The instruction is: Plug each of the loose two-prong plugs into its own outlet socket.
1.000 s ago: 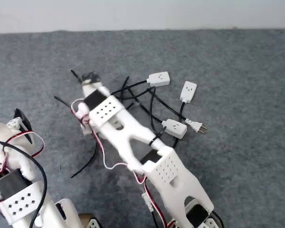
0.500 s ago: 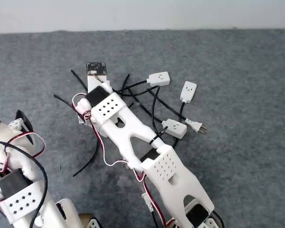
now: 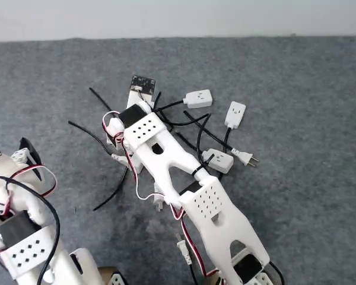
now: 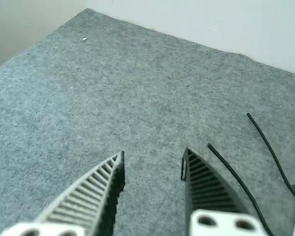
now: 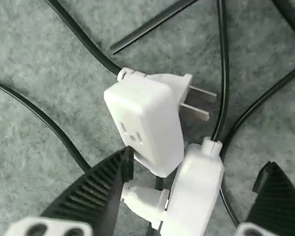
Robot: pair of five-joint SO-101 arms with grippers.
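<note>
We are holding our right gripper (image 5: pixel 196 162) over the far left side of the cord tangle. Its fingers are spread wide and are holding nothing. Under it, a white socket block (image 5: pixel 145 118) is lying on the grey carpet (image 5: pixel 34 147). Two metal prongs (image 5: pixel 199 101) are poking out beside the block, and they belong to a white plug partly hidden behind it. A second white socket block, with a plug (image 5: pixel 194 194) already in it, is touching the block and sitting right between the fingers.

We think we are getting ready to pick up this second block. To do it well, we are aiming to pinch the hard body, not the thin cord, and to keep the first block out of the pinch. The black cords (image 5: pixel 73 39) are crossing close by and could snag.

More sockets (image 3: pixel 197 98) are waiting on the right side of the tangle, with another loose plug (image 3: pixel 244 157) near them.

Our left gripper (image 4: pixel 153 153) is hanging open over bare carpet at the near left, well apart.
</note>
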